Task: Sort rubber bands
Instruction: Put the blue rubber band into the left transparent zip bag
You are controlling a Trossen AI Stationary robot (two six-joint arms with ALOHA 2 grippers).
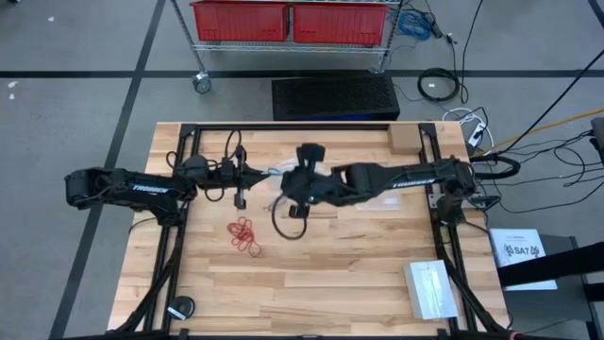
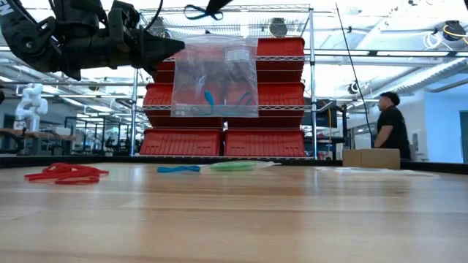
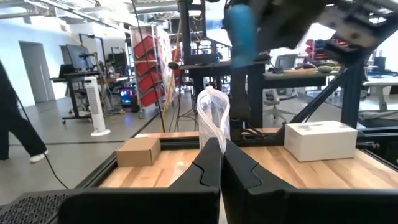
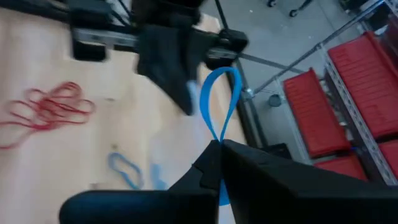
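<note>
My left gripper [image 3: 221,163] is shut on a clear plastic bag [image 2: 216,77], which hangs above the table's middle with blue bands showing inside it. My right gripper [image 4: 217,152] is raised beside the bag and shut on a blue rubber band [image 4: 221,102]. In the low view that band [image 2: 197,11] shows at the top edge. On the table lie a red cluster [image 1: 243,236], a blue band [image 2: 178,169] and a green band [image 2: 232,166]. My left gripper pinches the bag's top edge, near one upper corner [image 2: 173,50], between its two fingers, coming in about level from the table's left. The bag hangs below that corner, clear of the table. My right gripper pinches one end of the blue loop [image 4: 216,138] between its fingertips. The loop stands out past the fingers, open and clear of the table.
A cardboard box [image 1: 404,139] sits at the far right corner, and a white box [image 1: 429,288] lies near the right front. Flat clear bags [image 1: 387,203] lie under the right arm. A person [image 2: 387,124] stands beyond the table near red crates [image 2: 263,142].
</note>
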